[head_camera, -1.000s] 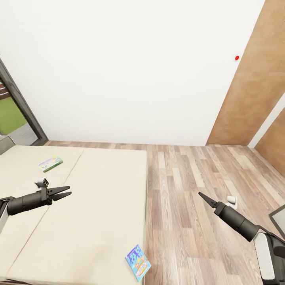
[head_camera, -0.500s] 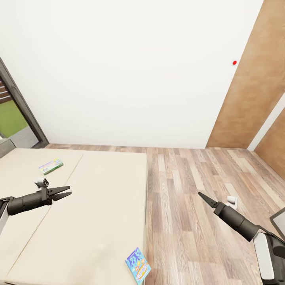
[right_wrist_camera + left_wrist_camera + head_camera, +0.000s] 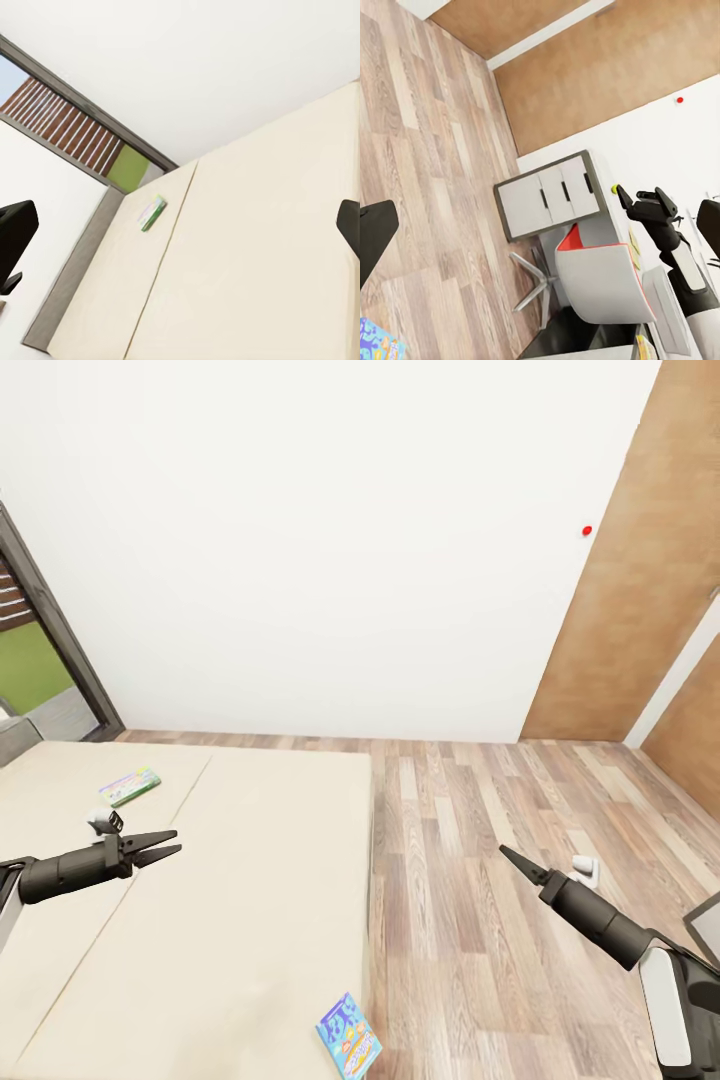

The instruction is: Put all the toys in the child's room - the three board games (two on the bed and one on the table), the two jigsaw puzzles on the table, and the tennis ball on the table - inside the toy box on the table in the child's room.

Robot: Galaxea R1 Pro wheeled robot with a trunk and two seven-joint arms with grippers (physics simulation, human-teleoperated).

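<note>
the whole view has tipped up a touch since a moment ago, the blue game sliding lower in frame; the arms look unchanged. far left on the bed (image 3: pixel 240 880) lies the white-green game box (image 3: pixel 129 786). the left gripper (image 3: pixel 170 848) hovers over the mattress, fingers a little apart. the small blue game box (image 3: pixel 348 1037) sits at the near right corner (partly overhanging). the right gripper (image 3: pixel 508 855) hangs over the wood floor (image 3: pixel 470 810), its fingers apart.
</note>
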